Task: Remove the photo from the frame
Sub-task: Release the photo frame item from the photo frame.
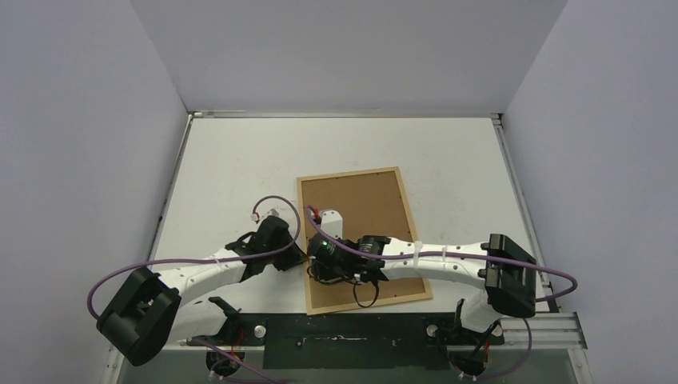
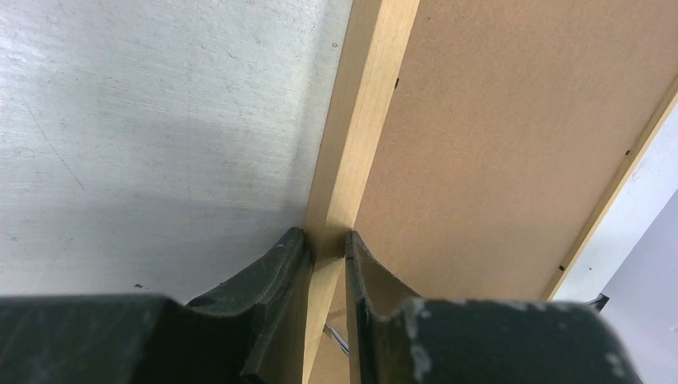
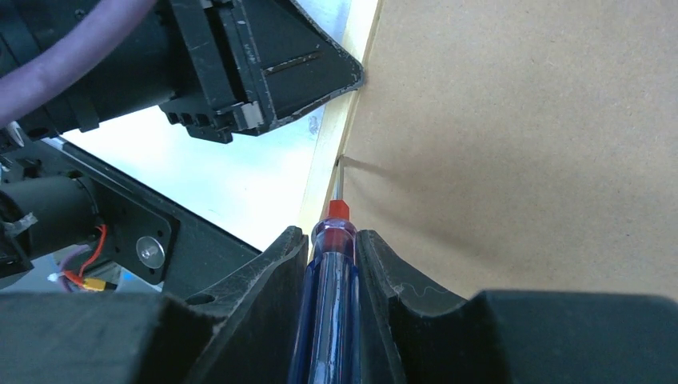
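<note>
A light wooden frame (image 1: 408,216) lies face down near the front centre of the white worktop (image 1: 240,168), its brown backing panel (image 1: 360,204) facing up. The left end effector (image 2: 326,244) is closed on the frame's left moulding. The right end effector (image 3: 332,234) grips a blue-handled screwdriver (image 3: 326,288), whose tip touches the panel's edge just beside the moulding.

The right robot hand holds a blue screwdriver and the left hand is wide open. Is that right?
Not quite. The left gripper is pinching the frame, as the left wrist view shows. The right gripper does hold the blue screwdriver.
</note>
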Controlling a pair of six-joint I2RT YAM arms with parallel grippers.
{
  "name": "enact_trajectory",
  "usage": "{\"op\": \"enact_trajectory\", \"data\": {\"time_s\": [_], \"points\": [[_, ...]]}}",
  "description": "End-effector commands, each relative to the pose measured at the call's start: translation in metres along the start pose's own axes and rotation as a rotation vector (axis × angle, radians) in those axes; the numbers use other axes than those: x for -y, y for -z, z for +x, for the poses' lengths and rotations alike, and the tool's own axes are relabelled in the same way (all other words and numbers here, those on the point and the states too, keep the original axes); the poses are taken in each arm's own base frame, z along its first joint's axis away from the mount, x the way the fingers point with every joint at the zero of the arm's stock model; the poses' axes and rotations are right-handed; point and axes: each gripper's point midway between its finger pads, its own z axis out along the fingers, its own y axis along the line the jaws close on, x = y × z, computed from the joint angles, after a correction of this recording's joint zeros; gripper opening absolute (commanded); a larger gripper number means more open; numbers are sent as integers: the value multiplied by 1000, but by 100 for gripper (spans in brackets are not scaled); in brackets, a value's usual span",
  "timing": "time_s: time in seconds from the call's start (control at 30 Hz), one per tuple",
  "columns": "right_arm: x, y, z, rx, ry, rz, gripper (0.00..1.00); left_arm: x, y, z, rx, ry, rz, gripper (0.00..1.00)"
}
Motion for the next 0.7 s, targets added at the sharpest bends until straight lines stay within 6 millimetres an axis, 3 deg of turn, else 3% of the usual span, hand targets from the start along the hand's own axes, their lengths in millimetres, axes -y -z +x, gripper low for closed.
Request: {"op": "enact_trajectory", "data": {"time_s": [0.0,0.3,0.47,0.67], "points": [[-57,9,-13,43,29,-118,0,14,1,0,7,35,59,0],[-88,10,-16,43,68,-125,0,10,4,-4,38,40,51,0],[-101,21,-23,44,66,-169,0,8,5,-3,37,27,41,0],[-92,48,-44,83,22,-196,0,4,9,-5,40,-23,19,0]]}}
